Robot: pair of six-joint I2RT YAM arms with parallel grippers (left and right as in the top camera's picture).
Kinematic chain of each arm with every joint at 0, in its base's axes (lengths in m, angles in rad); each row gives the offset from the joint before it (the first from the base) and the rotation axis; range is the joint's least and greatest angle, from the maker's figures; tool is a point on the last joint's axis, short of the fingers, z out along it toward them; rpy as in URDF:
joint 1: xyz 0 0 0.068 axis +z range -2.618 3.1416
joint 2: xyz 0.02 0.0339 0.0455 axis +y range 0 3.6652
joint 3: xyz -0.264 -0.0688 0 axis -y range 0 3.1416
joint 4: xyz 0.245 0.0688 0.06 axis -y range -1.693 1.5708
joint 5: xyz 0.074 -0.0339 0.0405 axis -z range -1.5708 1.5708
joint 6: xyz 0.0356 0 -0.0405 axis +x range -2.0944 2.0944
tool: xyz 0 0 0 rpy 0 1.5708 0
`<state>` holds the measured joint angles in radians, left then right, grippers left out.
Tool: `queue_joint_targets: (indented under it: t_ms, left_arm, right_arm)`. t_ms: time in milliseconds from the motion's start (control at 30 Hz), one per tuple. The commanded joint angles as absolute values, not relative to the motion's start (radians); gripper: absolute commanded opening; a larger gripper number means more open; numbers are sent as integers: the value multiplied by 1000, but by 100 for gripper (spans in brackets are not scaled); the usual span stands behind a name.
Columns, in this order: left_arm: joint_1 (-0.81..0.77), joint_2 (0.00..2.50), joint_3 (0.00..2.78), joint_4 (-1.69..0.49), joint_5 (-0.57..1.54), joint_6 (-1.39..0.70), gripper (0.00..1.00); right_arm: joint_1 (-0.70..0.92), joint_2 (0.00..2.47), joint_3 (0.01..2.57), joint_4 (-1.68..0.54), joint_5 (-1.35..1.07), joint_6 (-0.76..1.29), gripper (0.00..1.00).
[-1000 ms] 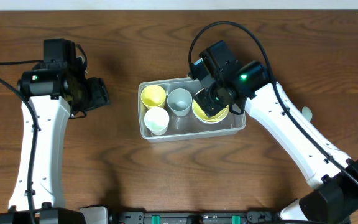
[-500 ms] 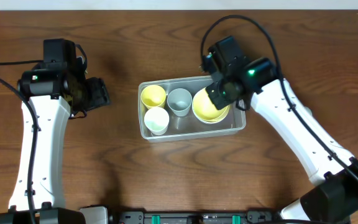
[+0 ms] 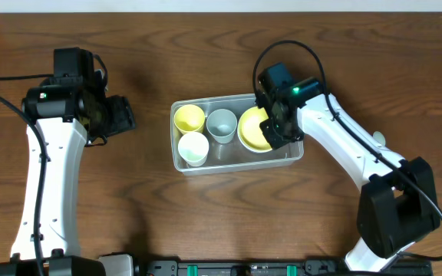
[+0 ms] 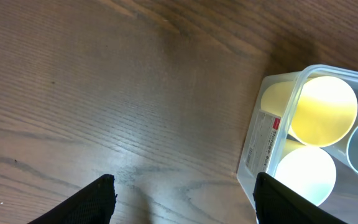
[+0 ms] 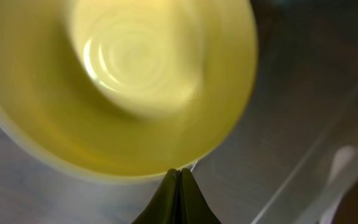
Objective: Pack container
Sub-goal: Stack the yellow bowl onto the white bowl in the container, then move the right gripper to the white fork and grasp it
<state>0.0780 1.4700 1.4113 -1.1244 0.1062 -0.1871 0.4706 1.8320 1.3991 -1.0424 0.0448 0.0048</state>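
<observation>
A: Where's the container [image 3: 240,165] rn?

B: Mid table [image 3: 152,222], btwn the two arms, same spot as a sec ago. Clear tub, long side running left-right.

A: Contents?

B: Yellow cup [image 3: 189,118] far-left corner, white cup [image 3: 193,148] near-left, touching it. Grey cup [image 3: 222,124] just right of the yellow one. Yellow bowl [image 3: 253,129] fills the right end. None of the cups have shifted.

A: Right tool [image 3: 276,136]?

B: That's the change. A sec ago it sat over the bowl w/ jaws apart and hid most of it. Now it's closed, tips pressed together w/ nothing btwn them, and it hangs over the bowl's right edge, so more of the bowl shows. Wrist cam has the shut tips right at the rim of the bowl [image 5: 142,74], container wall to the right; pic is blurry. The forearm has swung in closer too.

A: Touching the bowl?

B: Can't tell.

A: Left tool [image 3: 121,115]?

B: Hasn't budged. Well left of the container, jaws apart, empty. Its cam sees bare wood and the container's left end w/ the yellow cup [image 4: 323,111] and white cup [image 4: 304,175].
</observation>
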Motion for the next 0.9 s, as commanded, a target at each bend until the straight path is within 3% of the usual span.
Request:
queue_joint_targets:
  t_ms: [0,333,400,433,533,600,667,867]
  left_arm:
    - [83,1471,1408,-1129,116,-196,72]
    - [83,1471,1408,-1129,116,-196,72]
    - [83,1471,1408,-1129,116,-196,72]
    - [83,1471,1408,-1129,116,-196,72]
    - [83,1471,1408,-1129,116,-196,72]
    - [83,1471,1408,-1129,116,-196,72]
    - [83,1471,1408,-1129,116,-196,72]
    - [83,1471,1408,-1129,116,-197,72]
  right_arm:
    - [465,1835,1395,-1028,48,30,1]
    - [443,1762,1447,-978,96,92,1]
    - [410,1710,1483,-983,110,128,6]
    - [384,1677,1501,-985,109,143,17]
    - [283,1576,1534,-990,109,187,80]
    - [202,1515,1535,-992,102,202,85]
    - [121,1480,1535,-1015,101,185,82]
    - [-101,1502,1514,-1200,101,-10,89]
